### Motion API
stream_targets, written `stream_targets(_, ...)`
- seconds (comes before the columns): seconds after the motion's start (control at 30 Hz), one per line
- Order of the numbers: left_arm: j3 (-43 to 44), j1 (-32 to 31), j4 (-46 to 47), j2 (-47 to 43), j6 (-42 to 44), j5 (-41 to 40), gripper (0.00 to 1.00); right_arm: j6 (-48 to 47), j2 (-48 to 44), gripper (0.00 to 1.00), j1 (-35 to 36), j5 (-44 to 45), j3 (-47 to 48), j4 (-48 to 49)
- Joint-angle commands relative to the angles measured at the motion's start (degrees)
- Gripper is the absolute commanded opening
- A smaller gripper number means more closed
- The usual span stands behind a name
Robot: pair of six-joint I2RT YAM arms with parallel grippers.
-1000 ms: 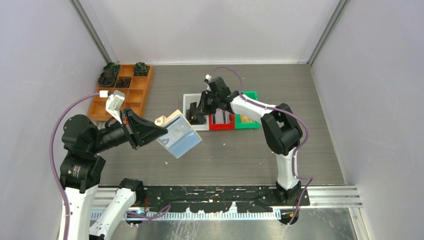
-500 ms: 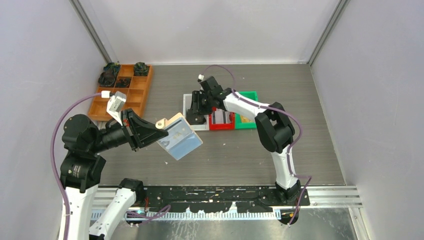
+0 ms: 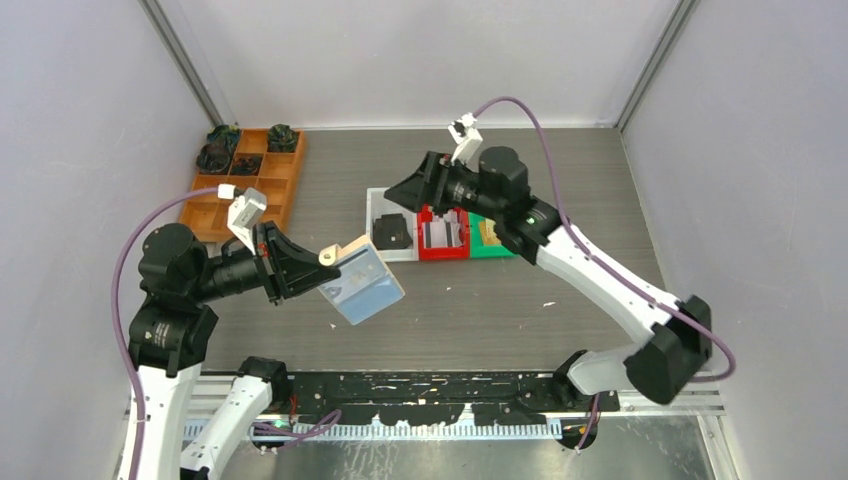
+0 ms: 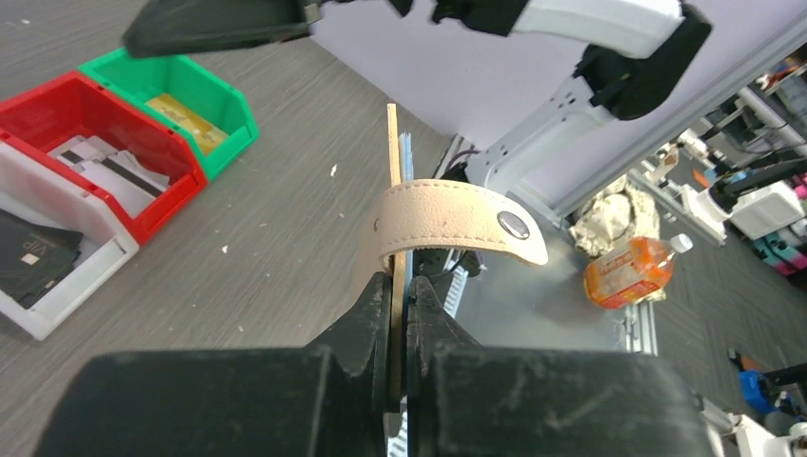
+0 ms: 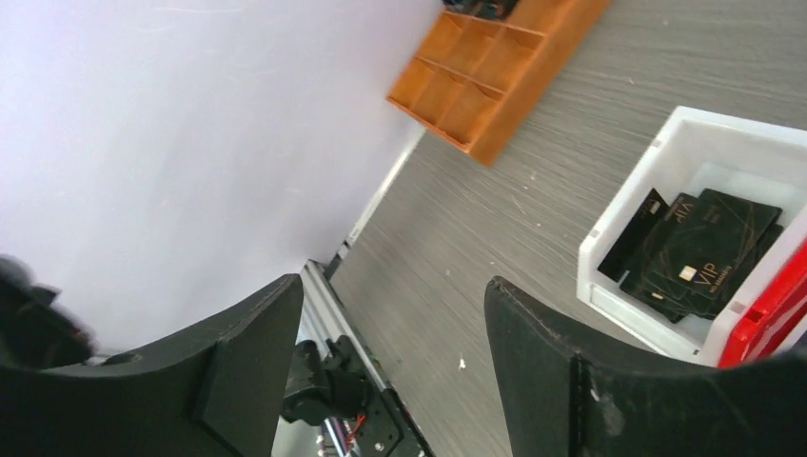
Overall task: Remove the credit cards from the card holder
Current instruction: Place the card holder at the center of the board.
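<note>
The card holder (image 3: 362, 285) hangs open above the table, tan outside, blue-grey pockets facing up. My left gripper (image 3: 322, 268) is shut on its edge. In the left wrist view that gripper (image 4: 402, 286) pinches the card holder (image 4: 393, 181) edge-on, its tan strap (image 4: 457, 219) curling to the right. I cannot tell whether the pockets hold cards. My right gripper (image 3: 397, 192) is raised above the white bin (image 3: 395, 255), open and empty (image 5: 395, 295). Black credit cards (image 5: 699, 252) lie in the white bin (image 5: 628, 205). White-pink cards (image 4: 105, 167) fill the red bin (image 4: 162, 152); a gold card (image 4: 190, 119) lies in the green bin (image 4: 238, 119).
The red bin (image 3: 443, 250) and green bin (image 3: 492, 250) stand in a row right of the white bin. An orange-brown compartment tray (image 3: 250, 185) with dark items sits at the back left (image 5: 495, 67). Grey walls close in three sides.
My right gripper opened and rose from the white bin, the arm swinging up and to the right. The left arm shifted slightly, still holding the card holder.
</note>
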Motion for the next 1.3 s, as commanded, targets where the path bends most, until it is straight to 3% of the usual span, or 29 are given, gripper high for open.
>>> stream_targets(0.0, -1.31, 0.31, -3.27, 0.29, 9.45, 0.56, 0.00, 2.67, -6.85, 0.76, 0.26, -1.57, -5.63, 4.87)
stream_targets(0.13, -4.73, 0.32, -8.17, 1.91, 17.46, -1.17, 0.00, 6.15, -10.76, 0.78, 0.24, -2.79, -10.82, 6.90)
stream_targets(0.3, -9.83, 0.33, -2.36, 4.42, 8.88, 3.55, 0.00, 6.18, -12.74, 0.78, 0.21, -1.29, -14.07, 6.73)
stream_targets(0.47, -16.08, 0.33, -2.38, 6.90, 14.16, -2.06, 0.00, 4.76, -13.42, 0.78, 0.12, 1.60, -14.49, 4.61)
stream_targets(0.6, -18.34, 0.32, 0.80, 12.32, 21.71, -4.93, 0.00, 4.70, -13.54, 0.78, -0.38, 3.13, -15.12, 3.52)
stream_targets(0.8, -18.90, 0.17, -3.12, 19.46, 43.21, -15.10, 0.00, 4.82, -14.93, 0.79, -1.59, 5.20, -16.78, 2.94)
stream_targets(0.93, -20.53, 0.24, -2.67, 24.32, 52.54, -21.56, 0.00, 5.54, -15.32, 0.80, -2.51, 6.43, -17.66, 2.94)
stream_targets(1.27, -29.99, 0.02, 19.63, 27.92, 68.27, -37.27, 0.02, 4.28, -16.76, 0.81, -3.91, 10.70, -16.40, -4.16)
